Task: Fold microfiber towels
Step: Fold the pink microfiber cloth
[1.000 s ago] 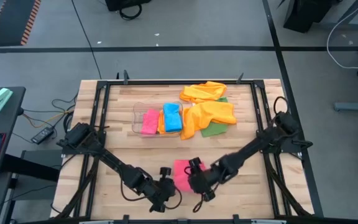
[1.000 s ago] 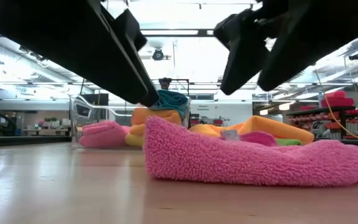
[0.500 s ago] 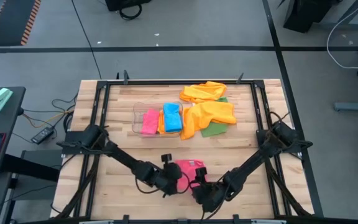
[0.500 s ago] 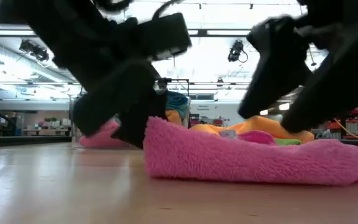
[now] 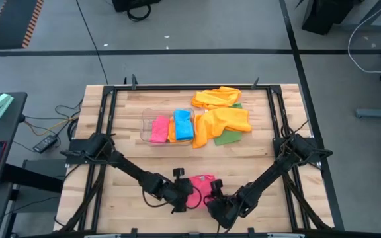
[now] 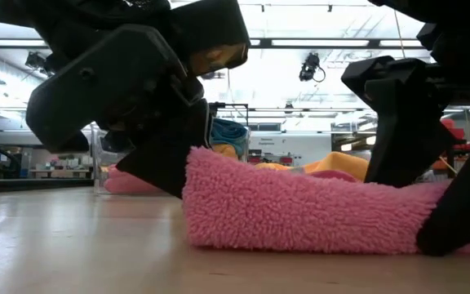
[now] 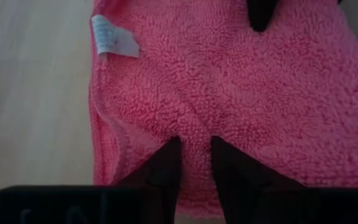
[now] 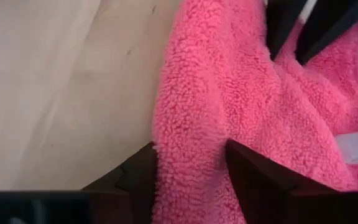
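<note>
Near table's front edge | pink towel [image 5: 202, 184] | fluffy, bunched, white tag

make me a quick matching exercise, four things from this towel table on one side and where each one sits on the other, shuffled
Things:
1. pink towel
2. blue towel
3. green towel
4. clear bin

Places:
A. inside the bin, between a pink and an orange cloth
B. near the front edge, between the left gripper and the right gripper
C. mid-table, holding folded cloths
D. peeking out under the loose orange towels

Pairs: 1-B, 2-A, 3-D, 4-C
</note>
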`<control>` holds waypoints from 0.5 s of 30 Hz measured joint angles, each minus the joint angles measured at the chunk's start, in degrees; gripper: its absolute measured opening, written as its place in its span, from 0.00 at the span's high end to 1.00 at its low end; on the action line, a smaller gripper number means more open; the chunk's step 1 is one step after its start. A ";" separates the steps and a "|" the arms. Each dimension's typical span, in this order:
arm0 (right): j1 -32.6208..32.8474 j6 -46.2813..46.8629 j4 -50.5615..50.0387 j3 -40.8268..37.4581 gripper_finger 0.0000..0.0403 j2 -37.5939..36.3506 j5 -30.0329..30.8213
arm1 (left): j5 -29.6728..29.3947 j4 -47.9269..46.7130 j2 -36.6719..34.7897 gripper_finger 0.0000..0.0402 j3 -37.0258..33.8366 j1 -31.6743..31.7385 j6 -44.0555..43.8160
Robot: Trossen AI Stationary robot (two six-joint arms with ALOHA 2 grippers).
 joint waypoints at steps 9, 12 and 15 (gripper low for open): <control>-0.94 -5.19 0.22 -0.25 0.89 -1.16 -7.11 | -2.08 -0.59 -1.31 0.74 -0.30 -0.21 1.23; -1.05 -7.18 -0.47 -0.42 0.90 -2.75 -8.72 | -2.75 -0.81 -3.66 0.74 -0.37 -0.96 2.50; -1.41 -9.03 0.20 -0.39 0.91 -4.09 -12.34 | -2.81 0.40 -5.07 0.73 -0.26 -2.23 3.38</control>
